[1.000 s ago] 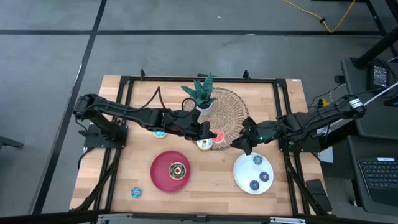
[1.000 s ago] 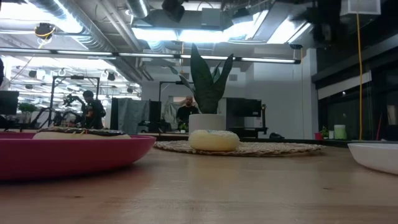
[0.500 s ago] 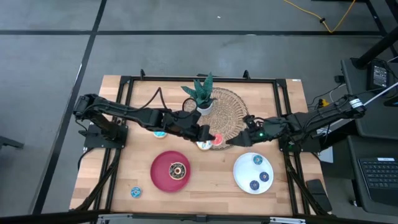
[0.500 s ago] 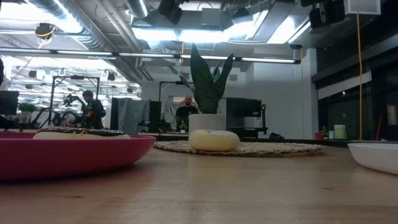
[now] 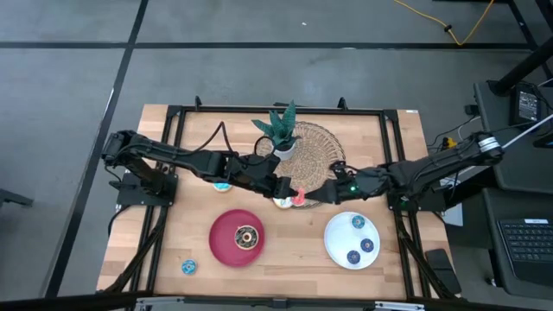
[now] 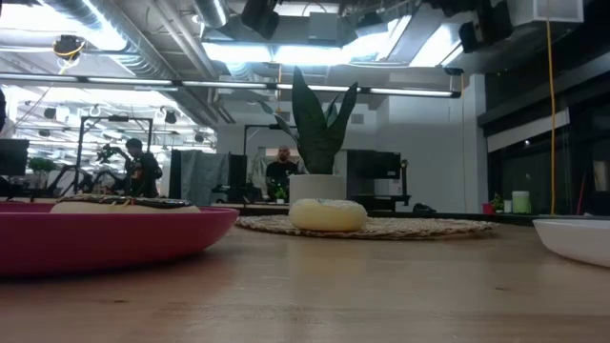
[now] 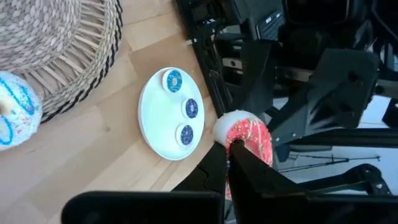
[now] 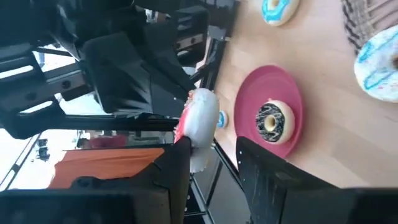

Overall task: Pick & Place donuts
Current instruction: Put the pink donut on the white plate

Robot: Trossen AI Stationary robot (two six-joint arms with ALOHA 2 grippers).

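The left gripper (image 5: pixel 291 192) pinched a pink donut (image 7: pixel 249 138) tight. The right gripper (image 5: pixel 313 195) spread its jaws around it — it needed a firm hold first.

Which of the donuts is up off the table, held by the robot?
The pink-iced donut. The left gripper holds it pinched in its fingers, and the right gripper has come up to it. The chocolate donut lies on the red plate.
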